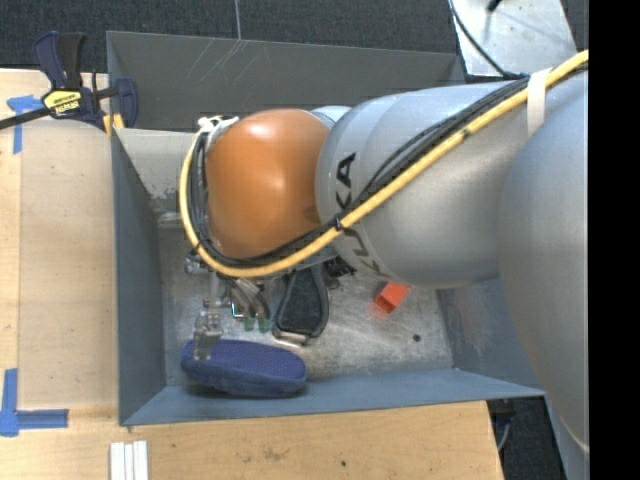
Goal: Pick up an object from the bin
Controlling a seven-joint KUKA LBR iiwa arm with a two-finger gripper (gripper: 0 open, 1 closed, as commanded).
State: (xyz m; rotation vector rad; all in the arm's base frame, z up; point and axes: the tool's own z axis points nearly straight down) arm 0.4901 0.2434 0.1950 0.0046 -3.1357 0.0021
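My gripper (222, 313) hangs below the orange wrist cover, low over the bin's front left part. Right beneath it, against the front wall, lies a dark blue oblong soft-looking thing (245, 368), and the gripper's lower end reaches down to its left top edge. A black oval thing (302, 303) with a pale rim lies just to the gripper's right, partly under the arm. Nothing shows as held.
A small orange block (391, 296) lies on the bin floor to the right, close under the arm. The arm and its orange cover hide most of the bin's middle and back. Bare grey floor shows at the front right.
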